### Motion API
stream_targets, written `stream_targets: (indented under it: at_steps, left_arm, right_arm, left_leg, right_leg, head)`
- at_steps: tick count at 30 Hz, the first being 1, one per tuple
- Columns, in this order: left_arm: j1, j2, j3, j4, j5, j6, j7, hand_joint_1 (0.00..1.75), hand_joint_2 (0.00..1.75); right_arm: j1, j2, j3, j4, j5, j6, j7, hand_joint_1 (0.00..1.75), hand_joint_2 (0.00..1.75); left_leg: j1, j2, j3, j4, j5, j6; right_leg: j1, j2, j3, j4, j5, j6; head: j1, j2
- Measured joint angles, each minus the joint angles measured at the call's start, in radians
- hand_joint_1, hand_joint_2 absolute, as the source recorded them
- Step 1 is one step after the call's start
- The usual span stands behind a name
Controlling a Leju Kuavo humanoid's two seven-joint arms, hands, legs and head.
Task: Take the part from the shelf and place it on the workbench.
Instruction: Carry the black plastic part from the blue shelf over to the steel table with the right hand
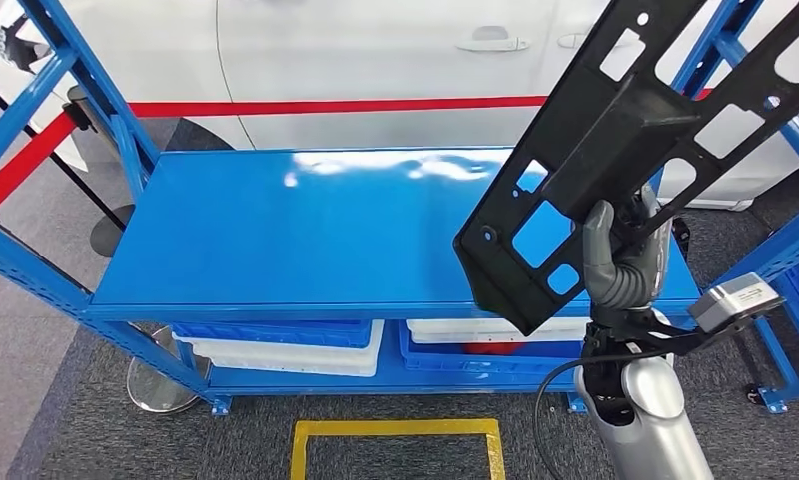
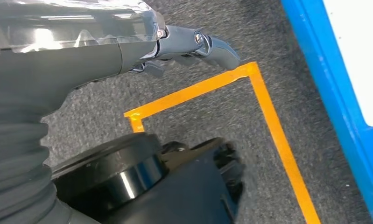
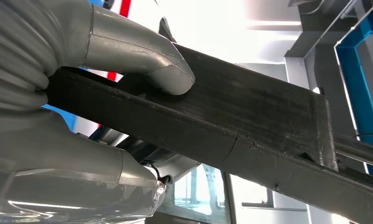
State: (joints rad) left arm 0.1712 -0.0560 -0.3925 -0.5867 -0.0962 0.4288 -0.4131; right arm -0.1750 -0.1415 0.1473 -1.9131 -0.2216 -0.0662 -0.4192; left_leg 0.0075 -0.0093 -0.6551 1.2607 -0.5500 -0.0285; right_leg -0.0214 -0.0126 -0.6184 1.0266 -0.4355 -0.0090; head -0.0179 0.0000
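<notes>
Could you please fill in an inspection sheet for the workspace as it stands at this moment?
Surface: blue workbench top, glossy, nothing lying on it.
Job's things: black perforated part, held tilted above the bench's right end.
Clutter: blue and white bins on the lower level.
Hands: right hand grips the part; left hand hangs over the carpet, holding nothing.
Cables: black cable beside the right arm.
Surroundings: white car, red barrier tape, yellow floor marking.

Hand: grey ribbed-cover left hand point(image 2: 175, 49), fingers stretched out, holding nothing, hanging above the floor.
Floor: dark grey carpet point(image 2: 212, 121).
Marking: yellow tape outline point(image 2: 268, 112) on the carpet, corner at 1 o'clock.
Edge: blue metal frame point(image 2: 334, 93) at 3 o'clock.
</notes>
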Motion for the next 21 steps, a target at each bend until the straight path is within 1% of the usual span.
stream_targets:
  at_steps: [1,2,3,4,5,6,7,8,9,10,11,12,13,14,15,16,17,18,19,20,21]
  left_arm:
    - [-0.001,0.0,0.0,0.0,0.0,-0.001,0.0,0.0,1.75]
    - [-0.002,0.0,0.0,0.0,-0.001,-0.002,0.0,0.0,1.75]
    - [-0.004,0.0,0.0,0.0,-0.001,-0.003,0.0,0.0,1.75]
    - [-0.006,0.0,0.0,0.0,-0.002,-0.005,-0.001,0.0,1.75]
    - [-0.007,0.0,0.001,0.0,-0.002,-0.008,-0.002,0.0,1.75]
    - [-0.008,0.0,0.001,0.0,-0.002,-0.01,-0.003,0.0,1.75]
    - [-0.008,-0.001,0.001,0.0,-0.002,-0.012,-0.005,0.0,1.75]
    - [-0.008,-0.002,0.002,0.0,-0.002,-0.015,-0.006,0.0,1.75]
    - [-0.008,-0.002,0.002,0.0,-0.002,-0.017,-0.008,0.0,1.75]
    - [-0.008,-0.003,0.003,0.0,-0.002,-0.019,-0.01,0.0,1.75]
    - [-0.009,-0.004,0.004,0.0,-0.001,-0.021,-0.011,0.0,1.75]
    - [-0.009,-0.004,0.004,0.0,-0.001,-0.022,-0.012,0.0,1.75]
    - [-0.009,-0.005,0.005,0.0,-0.001,-0.023,-0.012,0.0,1.75]
    - [-0.01,-0.006,0.006,0.0,-0.001,-0.023,-0.013,0.0,1.75]
    - [-0.01,-0.006,0.007,0.0,0.0,-0.024,-0.013,0.0,1.75]
    - [-0.01,-0.007,0.008,0.0,0.0,-0.025,-0.013,0.0,1.75]
    - [-0.011,-0.008,0.008,0.0,0.0,-0.025,-0.013,0.0,1.75]
    - [-0.012,-0.009,0.01,0.0,0.0,-0.025,-0.013,0.0,1.75]
    - [-0.013,-0.01,0.012,0.0,0.001,-0.025,-0.014,0.0,1.75]
    - [-0.014,-0.01,0.014,0.0,0.001,-0.025,-0.015,0.0,1.75]
    - [-0.015,-0.011,0.018,0.001,0.002,-0.025,-0.016,0.0,1.75]
  right_arm:
    - [0.001,0.0,0.0,0.0,0.0,-0.001,0.0,1.75,1.75]
    - [0.002,0.0,0.0,-0.002,0.0,-0.002,0.0,1.75,1.75]
    - [0.002,0.0,0.0,-0.004,0.0,-0.002,0.0,1.75,1.75]
    - [0.002,0.0,-0.001,-0.006,0.0,-0.003,0.0,1.75,1.75]
    - [0.003,0.0,-0.001,-0.007,0.0,-0.004,0.0,1.75,1.75]
    - [0.003,0.0,-0.001,-0.008,0.0,-0.004,0.0,1.75,1.75]
    - [0.004,0.0,-0.001,-0.008,0.0,-0.004,0.0,1.75,1.75]
    - [0.005,0.0,-0.002,-0.008,0.0,-0.005,0.0,1.75,1.75]
    - [0.007,0.0,-0.003,-0.008,0.0,-0.006,0.0,1.75,1.75]
    - [0.009,0.0,-0.003,-0.008,0.0,-0.006,0.0,1.75,1.75]
    - [0.012,0.0,-0.004,-0.008,0.0,-0.006,0.0,1.75,1.75]
    - [0.016,0.0,-0.005,-0.008,0.0,-0.006,0.0,1.75,1.75]
    - [0.021,0.0,-0.005,-0.008,0.0,-0.006,0.0,1.75,1.75]
    - [0.027,0.0,-0.005,-0.008,0.0,-0.006,0.0,1.75,1.75]
    - [0.031,0.0,-0.005,-0.009,0.001,-0.006,0.0,1.75,1.75]
    - [0.035,0.0,-0.005,-0.011,0.001,-0.006,0.0,1.75,1.75]
    - [0.038,0.001,-0.005,-0.013,0.003,-0.008,-0.001,1.75,1.75]
    - [0.042,0.001,-0.005,-0.018,0.006,-0.009,-0.002,1.75,1.75]
    - [0.048,0.002,-0.005,-0.023,0.012,-0.013,-0.005,1.75,1.75]
    - [0.056,0.003,-0.005,-0.028,0.018,-0.016,-0.008,1.75,1.75]
    - [0.065,0.005,-0.005,-0.032,0.025,-0.02,-0.011,1.75,1.75]
  left_leg:
    - [0.002,0.001,0.051,-0.065,0.022,0.0]
    - [0.002,0.002,0.102,-0.138,0.031,0.002]
    - [0.0,0.001,0.139,-0.195,0.033,0.007]
    - [-0.003,0.001,0.159,-0.231,0.029,0.013]
    - [-0.006,0.0,0.163,-0.246,0.026,0.02]
    - [-0.007,0.0,0.158,-0.25,0.033,0.029]
    - [-0.006,0.001,0.155,-0.254,0.042,0.036]
    - [-0.004,0.003,0.151,-0.258,0.052,0.044]
    - [-0.002,0.005,0.144,-0.262,0.064,0.052]
    - [-0.001,0.007,0.134,-0.263,0.074,0.057]
    - [-0.002,0.008,0.121,-0.262,0.084,0.061]
    - [-0.003,0.008,0.107,-0.261,0.093,0.063]
    - [-0.004,0.008,0.093,-0.258,0.102,0.062]
    - [-0.004,0.008,0.078,-0.254,0.11,0.061]
    - [-0.004,0.007,0.064,-0.249,0.117,0.059]
    - [-0.003,0.007,0.051,-0.242,0.122,0.055]
    - [-0.005,0.006,0.039,-0.235,0.126,0.051]
    - [-0.006,0.005,0.031,-0.228,0.131,0.046]
    - [-0.007,0.004,0.026,-0.224,0.136,0.04]
    - [-0.008,0.003,0.022,-0.223,0.142,0.034]
    - [-0.008,0.002,0.021,-0.224,0.15,0.027]
  right_leg:
    - [-0.001,-0.001,-0.009,0.005,0.005,0.003]
    - [0.0,-0.001,-0.017,0.009,0.009,0.008]
    - [0.0,-0.002,-0.022,0.011,0.015,0.014]
    - [0.0,-0.003,-0.025,0.012,0.021,0.021]
    - [-0.001,-0.004,-0.026,0.01,0.028,0.028]
    - [-0.001,-0.004,-0.026,0.008,0.036,0.035]
    - [-0.003,-0.003,-0.028,0.009,0.034,0.041]
    - [-0.003,-0.001,-0.034,0.02,0.018,0.045]
    - [-0.003,0.001,-0.046,0.049,-0.016,0.048]
    - [-0.004,0.004,-0.062,0.098,-0.064,0.049]
    - [-0.003,0.005,-0.081,0.16,-0.112,0.051]
    - [-0.003,0.006,-0.096,0.221,-0.145,0.053]
    - [-0.003,0.007,-0.1,0.263,-0.155,0.054]
    - [-0.003,0.007,-0.089,0.273,-0.142,0.055]
    - [-0.004,0.007,-0.059,0.247,-0.116,0.055]
    - [-0.005,0.007,-0.014,0.191,-0.091,0.055]
    - [-0.005,0.008,0.037,0.121,-0.082,0.054]
    - [-0.003,0.01,0.074,0.064,-0.081,0.049]
    - [-0.001,0.012,0.097,0.025,-0.087,0.044]
    - [0.003,0.014,0.103,0.01,-0.093,0.036]
    - [0.003,0.014,0.097,0.009,-0.087,0.027]
  head:
    - [0.0,0.0]
    - [0.0,0.0]
    - [0.0,0.0]
    - [0.0,0.0]
    - [0.0,0.0]
    - [0.0,0.0]
    - [0.0,0.0]
    - [0.0,0.0]
    - [0.0,0.0]
    - [0.0,0.0]
    - [0.001,0.0]
    - [0.001,0.0]
    - [0.001,0.0]
    - [0.0,0.0]
    - [0.0,0.0]
    - [0.0,0.0]
    - [0.001,0.0]
    - [0.0,0.0]
    - [0.0,0.0]
    - [0.0,0.0]
    - [0.0,0.0]
